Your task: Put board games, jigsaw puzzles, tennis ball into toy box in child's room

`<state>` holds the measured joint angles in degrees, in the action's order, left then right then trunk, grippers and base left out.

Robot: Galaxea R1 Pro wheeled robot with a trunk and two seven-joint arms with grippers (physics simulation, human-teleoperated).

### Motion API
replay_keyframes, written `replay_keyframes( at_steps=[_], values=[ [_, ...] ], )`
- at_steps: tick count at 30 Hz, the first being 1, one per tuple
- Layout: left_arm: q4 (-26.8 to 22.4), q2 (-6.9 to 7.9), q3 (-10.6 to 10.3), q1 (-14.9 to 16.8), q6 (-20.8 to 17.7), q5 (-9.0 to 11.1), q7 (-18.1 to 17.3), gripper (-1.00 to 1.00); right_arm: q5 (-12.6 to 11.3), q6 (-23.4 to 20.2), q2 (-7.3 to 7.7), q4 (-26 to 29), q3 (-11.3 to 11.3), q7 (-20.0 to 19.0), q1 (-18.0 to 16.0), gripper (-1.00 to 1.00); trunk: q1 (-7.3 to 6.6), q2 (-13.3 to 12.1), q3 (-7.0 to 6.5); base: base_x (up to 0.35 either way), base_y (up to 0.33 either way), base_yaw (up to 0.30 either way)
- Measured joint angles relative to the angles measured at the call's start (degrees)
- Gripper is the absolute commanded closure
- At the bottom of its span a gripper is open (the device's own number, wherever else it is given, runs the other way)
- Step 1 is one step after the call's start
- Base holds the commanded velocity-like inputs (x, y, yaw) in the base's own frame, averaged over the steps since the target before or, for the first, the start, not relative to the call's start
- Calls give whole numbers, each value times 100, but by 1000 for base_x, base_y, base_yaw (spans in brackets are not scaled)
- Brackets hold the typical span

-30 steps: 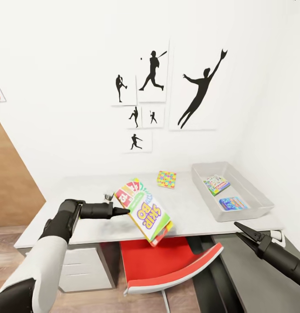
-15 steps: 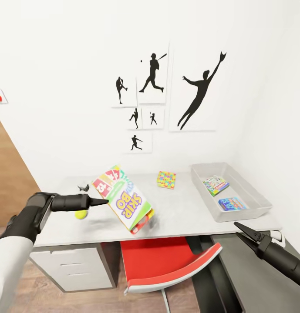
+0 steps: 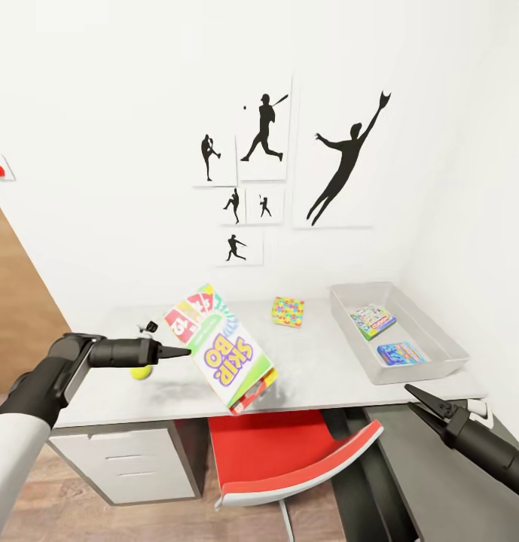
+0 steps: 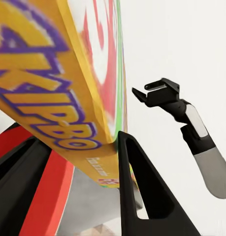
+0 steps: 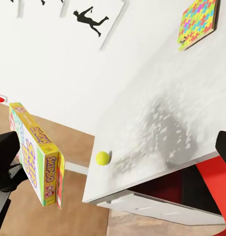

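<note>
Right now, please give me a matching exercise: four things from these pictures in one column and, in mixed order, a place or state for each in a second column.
Things:
1. Skip-Bo game box
2. tennis ball
3. jigsaw puzzle
4. blue game box

Places or states:
A. lying inside the toy box
B. held tilted above the table by the left end effector
C. flat on the table near the wall
D. on the table beside the left arm

Pairs: 1-B, 2-D, 3-C, 4-A

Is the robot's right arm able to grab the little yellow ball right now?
Probably not. The tennis ball lies near the table's left end, beside the left gripper holding the Skip-Bo box. The right gripper hangs off the far right corner, with that box between them.
</note>
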<state>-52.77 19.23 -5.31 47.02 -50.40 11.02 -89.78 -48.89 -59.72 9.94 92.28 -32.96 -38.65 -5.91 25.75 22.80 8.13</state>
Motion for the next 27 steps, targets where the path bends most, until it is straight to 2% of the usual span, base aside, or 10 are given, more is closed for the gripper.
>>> replay_keyframes(
  at_steps=[7, 20, 27],
  values=[
    [-418, 4, -4, -198, 4, 16, -1, 100, -1, 0, -1, 0, 2, 0, 0, -100, 0, 0, 0, 0, 0, 0],
    [-390, 13, 66, -217, -101, 47, 0, 100, -66, 0, -42, -7, -39, -56, 21, -100, 0, 0, 0, 0, 0, 0],
    [-370, 14, 75, -217, -463, 59, 5, 100, -197, -1, -80, -8, -82, -92, 70, -100, 0, 0, 0, 0, 0, 0]
  ],
)
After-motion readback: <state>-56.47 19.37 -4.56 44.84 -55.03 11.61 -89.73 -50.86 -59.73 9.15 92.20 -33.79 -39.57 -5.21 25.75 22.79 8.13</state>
